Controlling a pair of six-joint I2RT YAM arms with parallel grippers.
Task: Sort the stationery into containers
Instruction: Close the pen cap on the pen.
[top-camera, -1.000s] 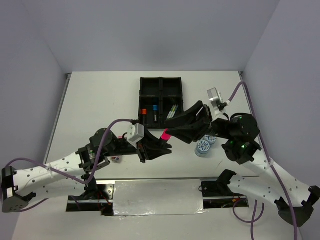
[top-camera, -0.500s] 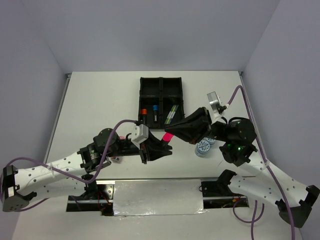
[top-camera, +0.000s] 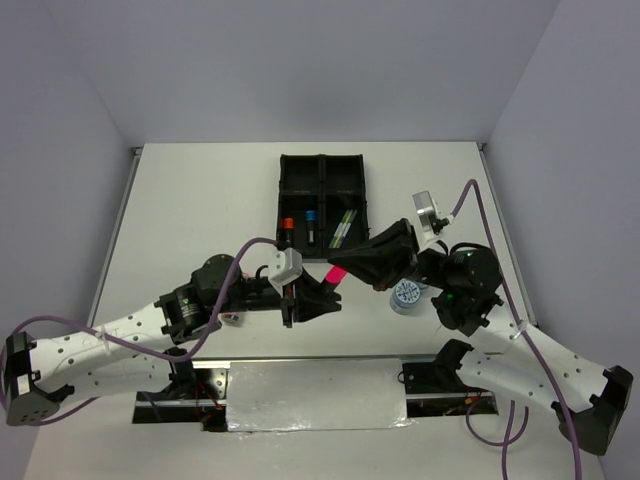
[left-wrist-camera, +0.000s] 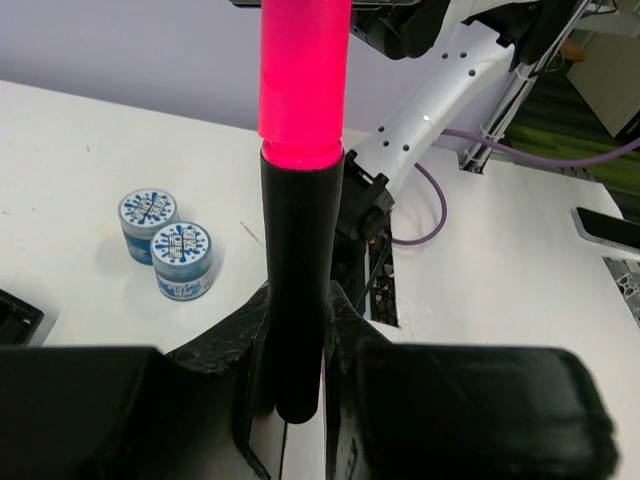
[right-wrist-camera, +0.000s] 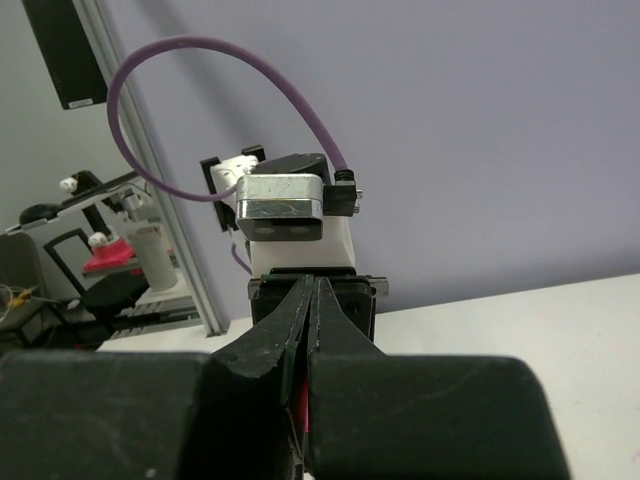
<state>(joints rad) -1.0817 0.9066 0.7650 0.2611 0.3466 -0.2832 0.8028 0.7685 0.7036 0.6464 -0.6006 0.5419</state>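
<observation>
Near the left arm, to the near left of the black tray (top-camera: 281, 195), a small pale item (top-camera: 232, 318) is lying on the table (top-camera: 190, 200); it is too small to identify. The left gripper (top-camera: 318, 290) is hovering off the tray's near edge, and its fingers are clamping the black barrel of a highlighter (left-wrist-camera: 298, 300). The highlighter is pointing up and away from that gripper, with its pink cap (top-camera: 336, 272) sitting just in front of the tray's near right corner.

Inside the tray, the near left compartment is holding two highlighters, one with an orange cap (top-camera: 287, 224) and one with a blue cap (top-camera: 311, 215). The near right compartment is holding thin pens (top-camera: 345, 222).

The right gripper (top-camera: 350, 262) is reaching in from the right, in front of the tray's near right corner. Its fingers are shut on nothing, right by the pink cap, and a sliver of pink is showing between them in the right wrist view. So only the left gripper is gripping the highlighter above the table.

To the near right of the tray, two blue-white lidded tubs are standing on the table, touching each other, partly under the right arm.
</observation>
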